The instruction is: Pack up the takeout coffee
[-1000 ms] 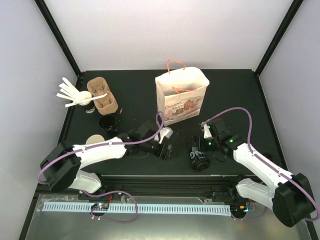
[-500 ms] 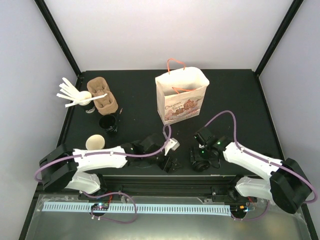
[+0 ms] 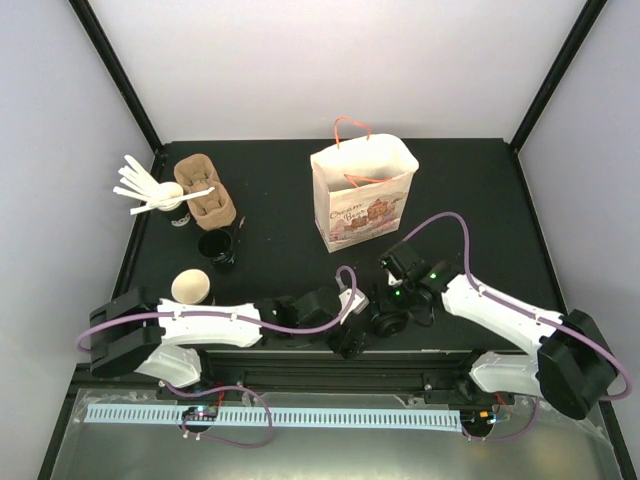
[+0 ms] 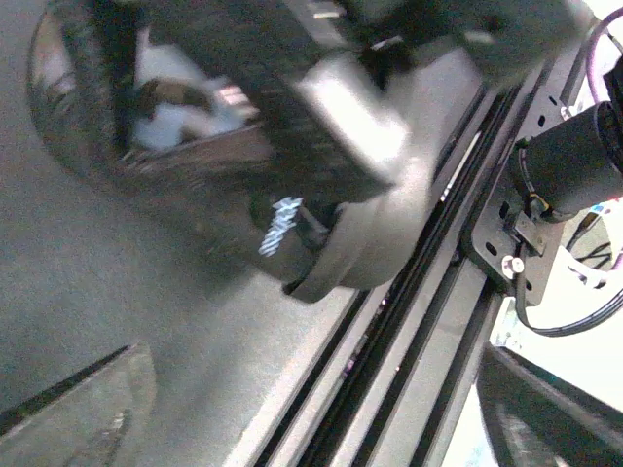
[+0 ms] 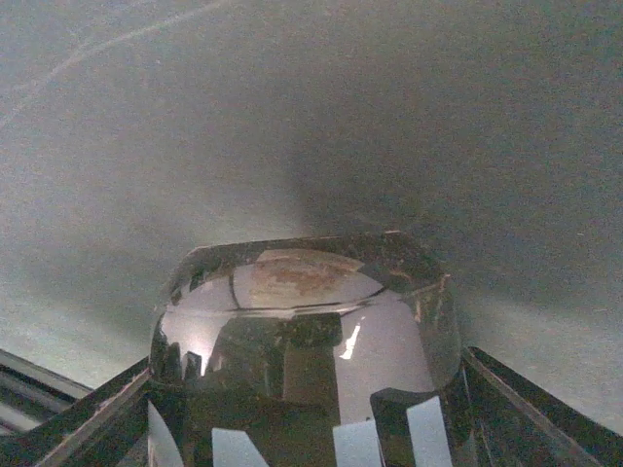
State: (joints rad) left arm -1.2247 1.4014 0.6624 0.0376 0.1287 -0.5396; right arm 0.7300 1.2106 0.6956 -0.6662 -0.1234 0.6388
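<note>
Overhead view of a black table (image 3: 480,200) with two white robot arms reaching in from the near edge. The right claw (image 3: 390,308) is lowered over a takeout coffee cup (image 3: 381,324), black with white lettering and a glossy black lid. The cup sits between the claw's two fingers (image 5: 531,413), one close on each side. The pictures do not show whether the fingers are pressing it or only flanking it. The cup seems to lie on its side rather than stand upright.

The left claw (image 3: 350,342) is just beside the right claw, to its left and slightly nearer the table's front rail (image 4: 409,341). Its fingers are spread wide with nothing between them. From its wrist camera, the lettered cup is ahead of the claw, blurred, with the right claw's body above it.

Beyond the right claw, toward the back of the table, stands a printed paper bag (image 3: 365,195) with orange handles, its mouth open. Well to the left of the left claw are an unlidded cup (image 3: 190,287) with a tan inside and, farther back, a second black cup (image 3: 217,247). Behind those are brown pulp cup carriers (image 3: 205,190), and a cup of white stirrer sticks (image 3: 150,190) is just beside the carriers.
</note>
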